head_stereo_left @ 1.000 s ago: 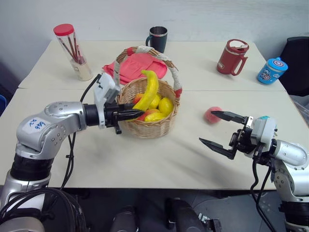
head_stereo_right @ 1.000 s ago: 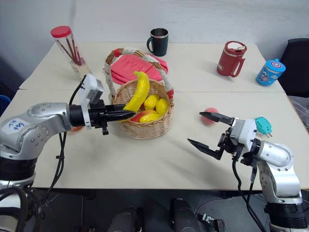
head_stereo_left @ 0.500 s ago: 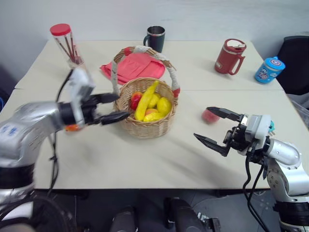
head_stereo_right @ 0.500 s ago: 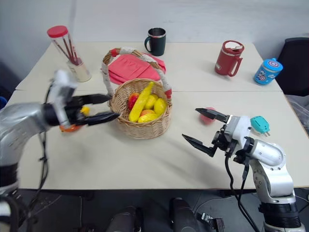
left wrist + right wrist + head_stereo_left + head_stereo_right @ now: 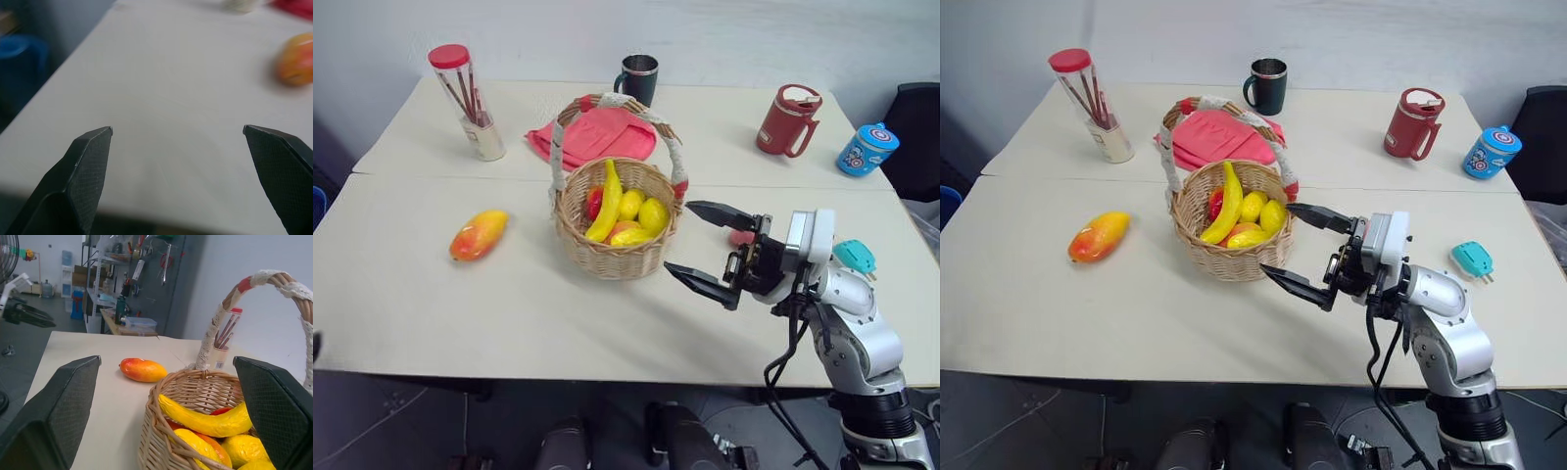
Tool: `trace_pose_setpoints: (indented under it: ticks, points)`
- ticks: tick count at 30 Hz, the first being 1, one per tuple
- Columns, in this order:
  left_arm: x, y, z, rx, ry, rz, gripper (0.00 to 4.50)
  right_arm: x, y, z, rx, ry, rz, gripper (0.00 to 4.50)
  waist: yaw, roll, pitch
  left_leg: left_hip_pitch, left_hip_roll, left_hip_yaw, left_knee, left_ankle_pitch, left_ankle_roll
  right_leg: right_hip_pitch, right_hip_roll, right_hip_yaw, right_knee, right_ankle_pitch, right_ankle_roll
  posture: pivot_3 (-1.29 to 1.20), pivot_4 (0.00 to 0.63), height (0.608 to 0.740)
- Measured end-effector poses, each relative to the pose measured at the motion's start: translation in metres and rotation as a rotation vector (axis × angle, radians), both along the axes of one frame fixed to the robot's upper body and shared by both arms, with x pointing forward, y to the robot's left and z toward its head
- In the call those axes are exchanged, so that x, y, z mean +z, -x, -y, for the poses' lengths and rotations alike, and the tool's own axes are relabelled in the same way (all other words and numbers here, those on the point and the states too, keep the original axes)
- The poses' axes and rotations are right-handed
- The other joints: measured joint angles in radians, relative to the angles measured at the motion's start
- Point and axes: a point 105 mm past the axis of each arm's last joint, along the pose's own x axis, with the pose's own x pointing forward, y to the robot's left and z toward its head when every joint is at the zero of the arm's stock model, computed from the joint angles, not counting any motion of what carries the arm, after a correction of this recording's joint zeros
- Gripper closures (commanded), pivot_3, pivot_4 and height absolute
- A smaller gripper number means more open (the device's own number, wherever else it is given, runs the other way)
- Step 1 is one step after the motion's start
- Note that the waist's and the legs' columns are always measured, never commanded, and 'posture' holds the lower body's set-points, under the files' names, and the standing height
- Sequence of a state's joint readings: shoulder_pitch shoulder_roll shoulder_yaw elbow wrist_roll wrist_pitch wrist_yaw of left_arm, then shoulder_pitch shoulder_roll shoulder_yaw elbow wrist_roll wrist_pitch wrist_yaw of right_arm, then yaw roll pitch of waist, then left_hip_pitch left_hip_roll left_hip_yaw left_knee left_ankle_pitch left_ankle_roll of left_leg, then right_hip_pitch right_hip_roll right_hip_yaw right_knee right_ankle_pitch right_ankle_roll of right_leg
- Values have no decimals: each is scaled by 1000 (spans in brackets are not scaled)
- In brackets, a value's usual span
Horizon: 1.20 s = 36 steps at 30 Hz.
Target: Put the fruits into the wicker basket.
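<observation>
Hovering wide open and empty beside the wicker basket, the right gripper probably hides the peach; swinging blind could knock it off the desk. The left gripper is spread empty too.

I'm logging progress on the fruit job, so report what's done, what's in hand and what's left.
Done: the banana lies in the wicker basket among other fruit. In hand: nothing; the right hand hangs open beside the basket, and the left hand is open over bare table. Left: the mango lies on the table to the basket's left, and the peach sits partly hidden behind the right hand.
</observation>
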<state>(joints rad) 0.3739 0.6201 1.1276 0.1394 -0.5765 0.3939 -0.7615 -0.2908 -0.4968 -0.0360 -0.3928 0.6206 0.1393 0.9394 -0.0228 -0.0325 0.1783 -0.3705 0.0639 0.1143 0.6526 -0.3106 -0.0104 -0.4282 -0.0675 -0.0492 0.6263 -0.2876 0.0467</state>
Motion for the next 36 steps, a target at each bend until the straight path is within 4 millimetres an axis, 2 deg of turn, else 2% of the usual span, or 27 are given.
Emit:
trace_pose_setpoints:
  ticks: [2, 4, 7, 9, 11, 12, 15, 19, 22, 23, 25, 27, 28, 31, 33, 36]
  points:
    - [-1, -6, 4, -26, 6, -11, 6, 3, 0, -1, 0, 5, 16, 0, 5, -3, -2, 0, 0, 0, 0, -2, -4, 0, -5, -3, 0, 0, -1, 0, 150, 740]
    - [4, -25, 18, -118, -1, -32, 6, 6, 0, 0, -2, 11, 32, 0, 8, -4, -2, 0, 0, 2, -2, 0, -4, 1, -9, -6, 1, -1, -1, 0, 150, 740]
    - [25, -77, 51, -342, -50, -53, 6, 9, 1, -1, 4, 35, 40, 0, 21, -5, -3, 0, 0, 3, -4, 2, -5, 2, -12, -9, 1, -8, -15, 0, 150, 740]
    - [43, -111, 73, -475, -95, -55, 6, 11, 2, -2, 13, 42, 48, 0, 18, -4, -3, 0, 0, 4, -5, 2, -5, 2, -13, -9, 1, -7, -13, 0, 150, 740]
    - [54, -139, 91, -571, -115, -64, 6, 10, 3, -4, 20, 49, 43, 0, 16, -4, -3, -1, 0, 5, -6, 3, -3, 1, -12, -10, 2, -2, -4, 0, 150, 740]
    - [57, -153, 100, -615, -123, -74, 6, 10, 3, -5, 26, 54, 40, 0, 13, -4, -2, -1, 0, 6, -6, 4, -2, 0, -11, -10, 2, -2, -4, 0, 150, 740]
    - [57, -188, 117, -678, -149, -113, 6, 7, 2, -8, 28, 69, 33, 0, -6, -4, -2, -3, 2, 11, -5, 4, -3, -1, -9, -18, 3, -2, -2, 0, 150, 740]
    - [44, -213, 121, -669, -183, -204, 6, 4, 1, -7, 16, 88, 29, 0, -12, -4, -2, -3, 1, 17, -3, 5, -7, -5, -6, -28, 5, -1, -1, 0, 150, 740]
    - [28, -225, 127, -672, -158, -269, 6, 2, -4, -2, -11, 104, 21, 0, -6, -4, -2, -3, 1, 20, -1, 5, -6, -5, -4, -28, 4, 0, 1, 0, 150, 740]
    - [23, -227, 130, -679, -144, -282, 393, 1, -6, 1, -26, 106, 16, 0, -4, -4, -2, -3, 1, 21, 0, 4, -5, -5, -4, -28, 4, 0, 1, 0, 150, 740]
    - [13, -229, 137, -706, -119, -301, 845, 2, -9, 7, -52, 99, 19, 0, -4, -4, -2, -3, 2, 21, 3, 4, -4, -5, -5, -27, 4, 0, 1, 0, 150, 740]
    - [10, -231, 144, -728, -110, -300, 1475, 2, -9, 8, -56, 98, 27, 0, -3, -4, -2, -3, 3, 20, 5, 3, -4, -5, -6, -26, 5, 0, 2, 0, 150, 740]
    - [10, -232, 146, -733, -108, -298, 1631, 0, -8, 9, -56, 99, 22, 0, -3, -4, -2, -3, 3, 20, 6, 3, -4, -5, -6, -26, 5, 0, 2, 0, 150, 740]
    - [13, -231, 148, -758, -127, -272, 1676, -12, -6, 13, -60, 103, -25, 0, -5, -4, -2, -3, 3, 20, 7, 3, -3, -5, -8, -25, 9, 0, 2, 0, 150, 740]
    - [22, -223, 154, -823, -152, -201, 1676, -17, -4, 19, -70, 117, -42, 0, -6, -4, -2, -2, 3, 21, 7, 3, -3, -5, -9, -24, 10, 0, 2, 0, 150, 740]
    - [41, -197, 158, -931, -176, -112, 1676, -13, -4, 31, -106, 122, -21, 0, -9, -4, -2, -1, 4, 21, 7, 3, -4, -6, -8, -22, 11, 0, 2, 0, 150, 740]
